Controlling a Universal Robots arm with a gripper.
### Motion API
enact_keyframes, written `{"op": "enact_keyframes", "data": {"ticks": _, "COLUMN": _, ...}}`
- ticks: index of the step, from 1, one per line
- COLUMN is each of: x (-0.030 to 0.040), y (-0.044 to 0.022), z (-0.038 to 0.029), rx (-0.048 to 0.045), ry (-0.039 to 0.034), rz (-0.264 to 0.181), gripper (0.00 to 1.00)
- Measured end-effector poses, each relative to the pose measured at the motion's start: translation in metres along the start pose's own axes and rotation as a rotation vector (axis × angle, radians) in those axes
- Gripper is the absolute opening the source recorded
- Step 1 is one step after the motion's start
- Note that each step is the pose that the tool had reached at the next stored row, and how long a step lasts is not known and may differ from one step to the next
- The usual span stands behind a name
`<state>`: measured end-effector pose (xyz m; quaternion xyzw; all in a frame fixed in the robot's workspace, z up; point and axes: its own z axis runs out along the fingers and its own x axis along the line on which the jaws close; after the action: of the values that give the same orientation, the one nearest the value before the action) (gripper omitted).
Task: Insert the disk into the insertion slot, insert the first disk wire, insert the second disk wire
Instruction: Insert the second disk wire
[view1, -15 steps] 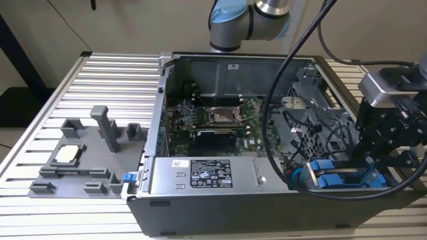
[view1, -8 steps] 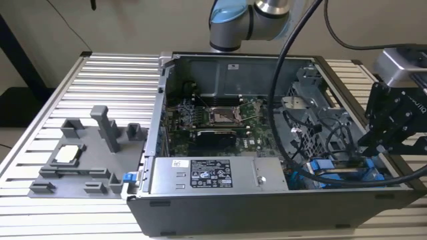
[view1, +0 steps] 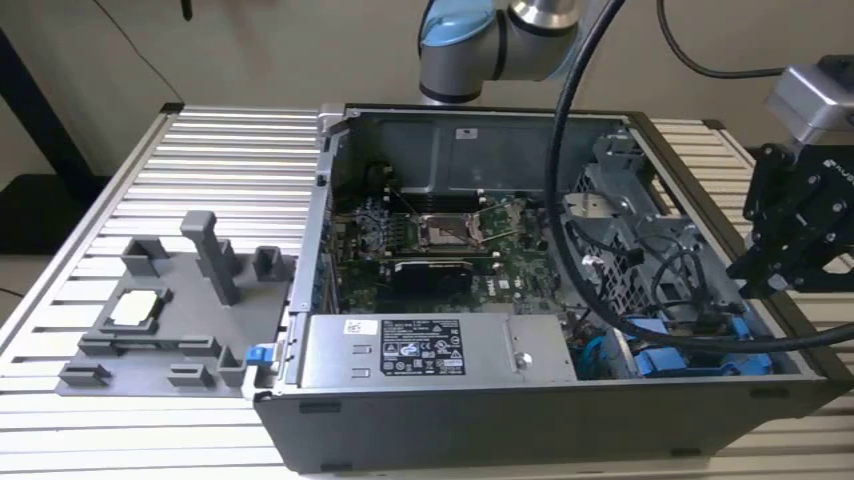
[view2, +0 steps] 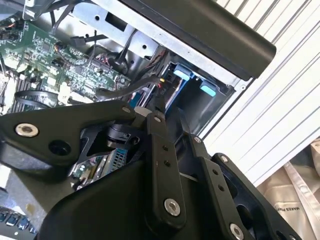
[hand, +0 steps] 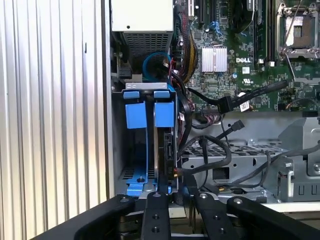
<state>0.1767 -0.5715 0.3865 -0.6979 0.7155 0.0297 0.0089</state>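
Blue-framed disk (hand: 167, 145) is standing on edge in the insertion slot (hand: 131, 150), its long axis running from two blue tabs (hand: 132, 114) toward your claw (hand: 177, 197); whether that is gripping anything cannot be told.

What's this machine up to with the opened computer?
A robot arm holds its gripper over one corner of an open computer case. In the first wrist view the blue-framed disk appears to sit in the insertion slot, close to the gripper. Two black wires with loose plugs hang nearby, joined to nothing.
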Motion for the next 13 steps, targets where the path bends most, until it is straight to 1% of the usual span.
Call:
{"op": "enact_keyframes", "data": {"ticks": 3, "x": -0.0012, "y": 0.0001, "z": -0.0004, "rx": 0.0, "ry": 0.0007, "rz": 0.0, "gripper": 0.27}}
{"op": "enact_keyframes", "data": {"ticks": 5, "x": -0.0048, "y": 0.0001, "z": -0.0001, "rx": 0.0, "ry": 0.0004, "rz": 0.0, "gripper": 0.27}}
{"op": "enact_keyframes", "data": {"ticks": 8, "x": -0.0132, "y": 0.0003, "z": 0.0004, "rx": 0.0, "ry": 0.0004, "rz": 0.0, "gripper": 0.27}}
{"op": "enact_keyframes", "data": {"ticks": 13, "x": -0.0296, "y": 0.0007, "z": 0.0013, "rx": 0.0, "ry": 0.0003, "rz": 0.0, "gripper": 0.27}}
